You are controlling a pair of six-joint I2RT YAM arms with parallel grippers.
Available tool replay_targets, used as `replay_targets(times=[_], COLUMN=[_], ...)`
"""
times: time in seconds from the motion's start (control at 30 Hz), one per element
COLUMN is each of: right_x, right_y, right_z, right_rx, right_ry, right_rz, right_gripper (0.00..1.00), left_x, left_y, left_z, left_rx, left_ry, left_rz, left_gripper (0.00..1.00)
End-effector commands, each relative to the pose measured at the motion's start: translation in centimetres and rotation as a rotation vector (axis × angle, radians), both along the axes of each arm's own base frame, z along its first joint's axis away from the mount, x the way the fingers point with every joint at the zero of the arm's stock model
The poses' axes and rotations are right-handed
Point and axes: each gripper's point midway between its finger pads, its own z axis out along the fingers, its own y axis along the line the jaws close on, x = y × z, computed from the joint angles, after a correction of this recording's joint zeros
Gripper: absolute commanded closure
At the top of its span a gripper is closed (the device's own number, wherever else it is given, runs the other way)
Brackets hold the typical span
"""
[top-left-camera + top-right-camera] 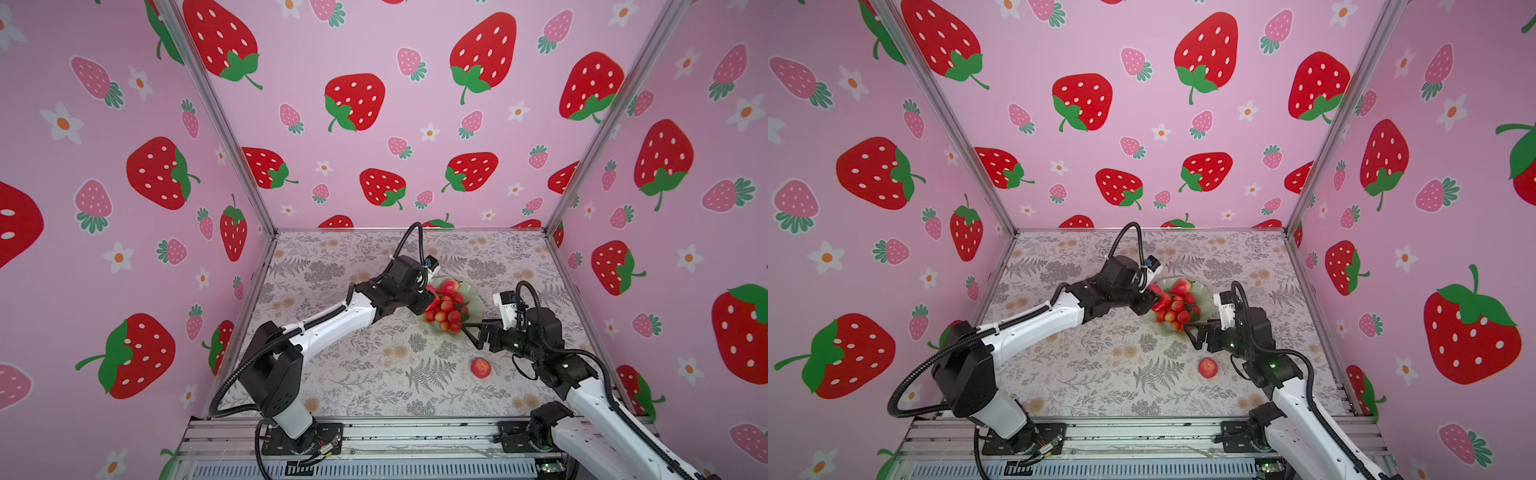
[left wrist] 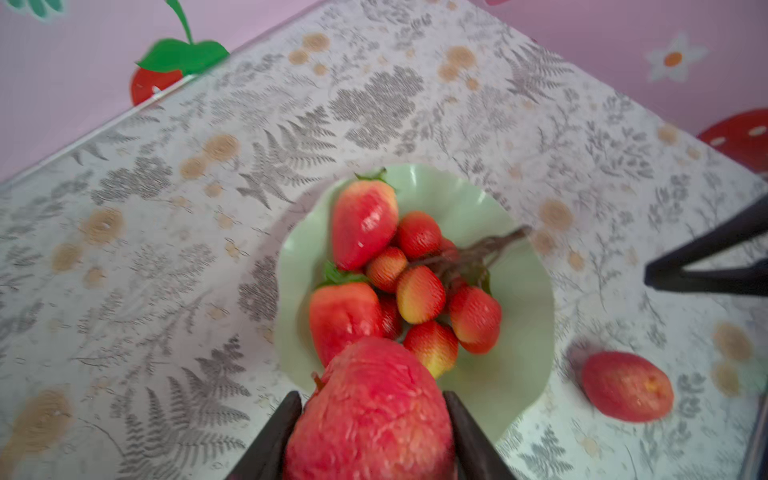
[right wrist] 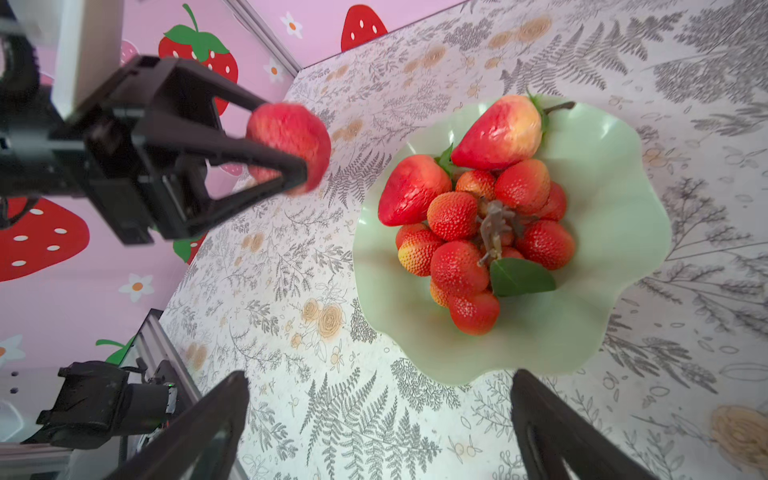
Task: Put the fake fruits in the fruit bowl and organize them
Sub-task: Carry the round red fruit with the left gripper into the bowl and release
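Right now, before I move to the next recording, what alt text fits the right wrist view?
The left gripper holds a round red-pink fruit near the mint-green fruit bowl, which holds a bunch of small red balls and two larger red fruits. The right gripper, open, shows at the picture's edge.

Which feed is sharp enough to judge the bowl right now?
Right wrist view: fruit bowl and the berry bunch in it crisp, only the held round fruit smeared. Left wrist view: soft throughout, that fruit looming unfocused. Both top views: sharp, but the bowl shows small.
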Motion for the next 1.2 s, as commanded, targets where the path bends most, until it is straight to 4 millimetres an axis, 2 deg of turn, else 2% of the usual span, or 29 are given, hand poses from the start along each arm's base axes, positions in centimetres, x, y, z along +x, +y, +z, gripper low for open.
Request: replay_targets(times=[0.0,0.27,0.67,0.77,0.93,1.07,1.1,1.17], right_x=[-0.6,-0.4,-0.2,0.0,0.1,-0.1,-0.2,-0.2], right_y=[0.3,0.3,0.4,0.3,-0.3,-0.7,-0.8,-1.3], right_z=[-0.1,-0.4,-0.2,-0.2,-1.0,-1.0,-1.1,-1.7], right_rx=[0.018,0.022,0.022,0.017,-0.004,-0.001,-0.005,-0.022], right_ry=[0.017,0.02,0.016,0.019,0.047,0.056,0.06,0.083], right_rz=[0.026,0.022,0.025,0.011,-0.027,-0.051,-0.059,-0.086], right_gripper=[0.01,0.01,0.01,0.01,0.01,0.01,0.01,0.01], left_x=[-0.7,-0.4,-1.0,-1.0,-0.7,-0.9,-1.0,-1.1], left_y=[-0.2,-2.0,-3.1,-3.2,-3.3,-3.6,-3.7,-3.7], left_z=[-1.9,-2.8,-6.0,-6.1,-5.1,-4.1,-3.7,-2.8], left_rx=[-0.003,-0.026,0.036,0.045,0.041,0.02,0.009,-0.011], left_ry=[0.008,-0.031,0.006,0.0,-0.036,-0.053,-0.06,-0.074], left_rz=[-0.004,-0.029,-0.044,-0.041,-0.044,-0.065,-0.071,-0.078], left_gripper=[0.51,0.51,0.49,0.44,0.32,0.27,0.19,0.13])
